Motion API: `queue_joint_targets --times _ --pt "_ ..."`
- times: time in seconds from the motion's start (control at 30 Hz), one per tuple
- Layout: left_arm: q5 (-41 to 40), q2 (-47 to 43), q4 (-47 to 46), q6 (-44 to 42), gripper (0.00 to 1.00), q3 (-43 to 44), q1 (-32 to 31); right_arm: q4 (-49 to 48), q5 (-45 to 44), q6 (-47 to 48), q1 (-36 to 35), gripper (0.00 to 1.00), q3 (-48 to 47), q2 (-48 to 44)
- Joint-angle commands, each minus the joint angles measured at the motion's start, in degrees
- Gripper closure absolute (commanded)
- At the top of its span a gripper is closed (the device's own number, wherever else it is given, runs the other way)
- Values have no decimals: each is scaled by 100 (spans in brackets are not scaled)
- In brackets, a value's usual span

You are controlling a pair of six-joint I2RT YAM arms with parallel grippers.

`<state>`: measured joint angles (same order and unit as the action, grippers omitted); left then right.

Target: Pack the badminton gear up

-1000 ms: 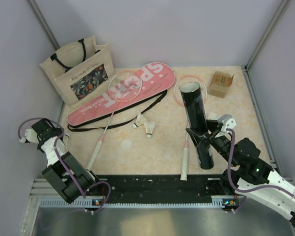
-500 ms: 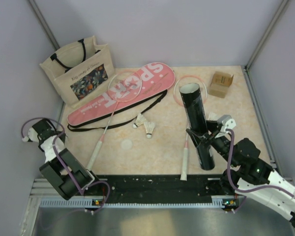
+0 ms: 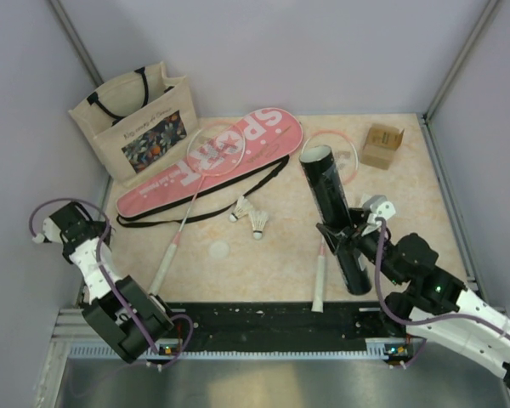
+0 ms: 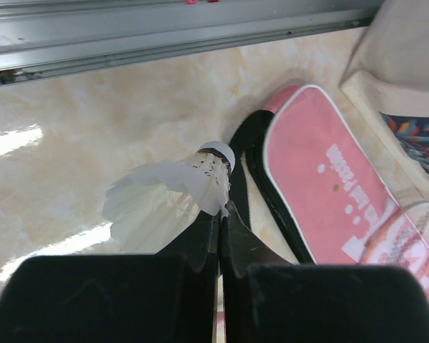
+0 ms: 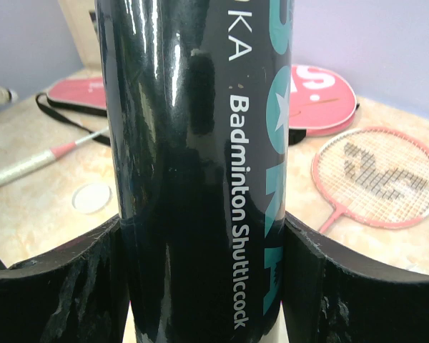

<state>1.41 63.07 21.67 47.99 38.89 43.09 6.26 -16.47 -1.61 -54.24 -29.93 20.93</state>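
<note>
My left gripper [image 4: 224,209] is shut, its tips pinching the feather edge of a white shuttlecock [image 4: 173,184] at the table's far left, beside the end of the pink SPORT cover [image 4: 329,186]. In the top view the left gripper [image 3: 55,228] sits close to the left wall. My right gripper [image 3: 350,242] is shut on the dark tube [image 3: 333,208], which leans with its open mouth up and to the left; the tube [image 5: 200,128] fills the right wrist view. One pink racket [image 3: 214,151] lies across the cover [image 3: 263,136], the other [image 3: 321,276] lies behind the tube. Two shuttlecocks [image 3: 250,217] rest mid-table.
A beige floral tote bag [image 3: 140,119] stands at the back left, against the cover's end. A small cardboard box [image 3: 382,144] sits at the back right. A round white lid [image 3: 218,250] lies between the racket handles. The cover's black strap [image 3: 221,194] trails along its near side.
The left gripper's jaws closed on the shuttlecock's feathers. The right gripper shifted slightly left and the tube's top tilted further left.
</note>
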Motion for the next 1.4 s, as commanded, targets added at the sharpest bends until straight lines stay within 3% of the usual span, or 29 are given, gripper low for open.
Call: queue_joint_targets --times 0.0,0.2,0.33,0.47,0.63,0.83,1.07,1.27,1.37 --pt "683 -163 319 9 100 636 24 -230 73 125 19 77 -565 551" --pt "2379 240 355 -367 100 1409 -546 -283 539 836 27 74 -1084 1614" --pt "2767 285 716 -1220 100 1920 -1661 -477 530 1739 19 71 -1120 2370" --pt "3664 145 995 -1581 100 2095 -2479 -362 329 2708 27 71 -1155 2899" --pt "4068 -505 1234 -1741 100 2088 -3350 -345 837 3814 27 73 -1094 2707" --pt "4718 -1374 1384 -1696 100 2008 -3956 -22 969 5046 27 72 -760 2039" --pt "5203 -1710 1217 -1696 100 2201 -4783 402 1453 5354 19 71 -786 1651" --pt "5466 -1815 1147 -1529 100 2438 -4986 490 1498 5522 27 71 -891 1906" --pt "5152 -1903 1242 -1564 100 2649 -5047 368 1498 5583 19 72 -927 2038"
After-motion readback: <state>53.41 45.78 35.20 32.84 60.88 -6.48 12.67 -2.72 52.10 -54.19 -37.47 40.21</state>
